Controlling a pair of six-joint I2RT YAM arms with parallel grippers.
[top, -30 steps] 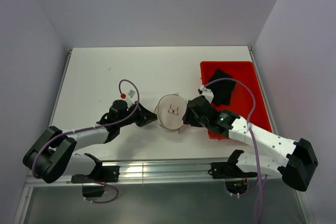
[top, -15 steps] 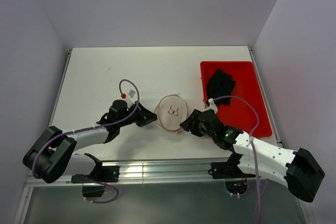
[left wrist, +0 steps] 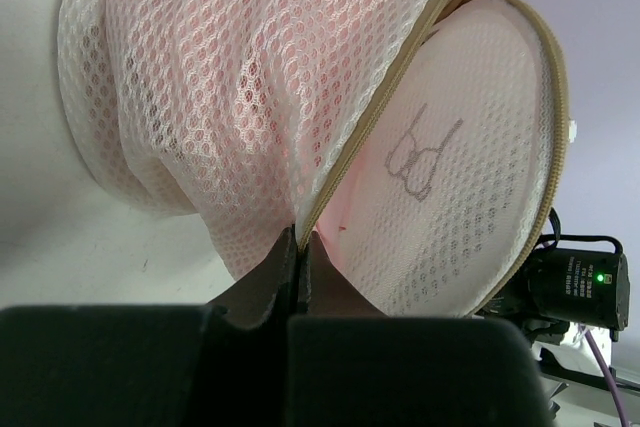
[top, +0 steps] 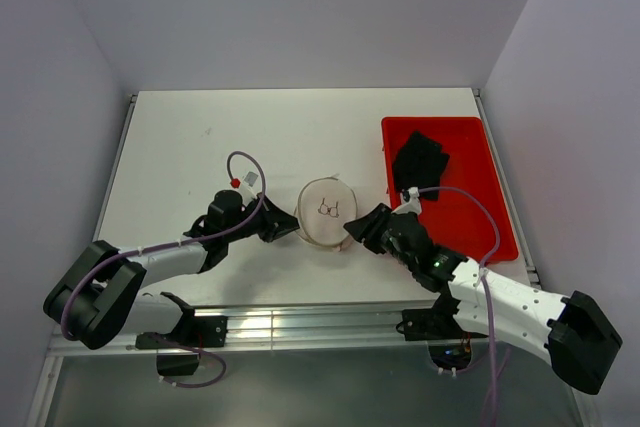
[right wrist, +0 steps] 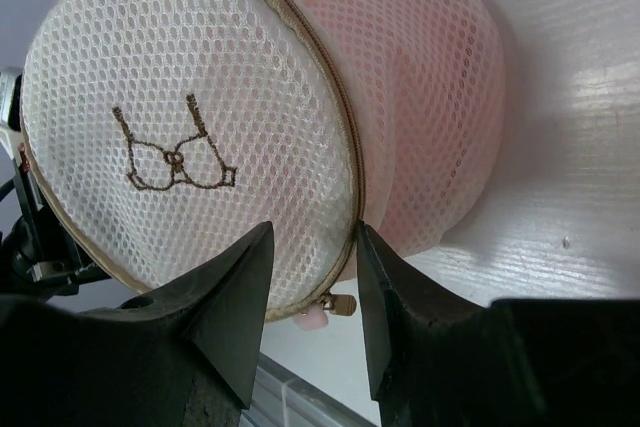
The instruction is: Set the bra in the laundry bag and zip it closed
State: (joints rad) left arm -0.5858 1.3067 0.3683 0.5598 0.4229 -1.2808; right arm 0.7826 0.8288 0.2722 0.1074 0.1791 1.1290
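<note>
The laundry bag point(top: 325, 212), a white mesh pouch with a bra drawn on its round lid, stands on the table's middle. The pale pink bra point(right wrist: 420, 117) shows through the mesh inside it, and also in the left wrist view point(left wrist: 200, 87). My left gripper point(left wrist: 300, 247) is shut on the bag's tan zipper rim point(left wrist: 335, 182) at the bag's left side point(top: 292, 225). My right gripper point(right wrist: 312, 267) is open at the bag's right side point(top: 352, 232), its jaws straddling the lid's edge. The zipper pull point(right wrist: 330, 307) with a pink tab hangs between them.
A red plastic bin point(top: 470, 217) stands at the right with a black garment point(top: 420, 159) in it. The right arm's cable loops over the bin. A metal rail point(top: 290, 322) runs along the near edge of the table.
My right gripper has turned at the bag's right side, still at the lid's edge. The bag has shifted slightly. My left gripper has kept its hold.
</note>
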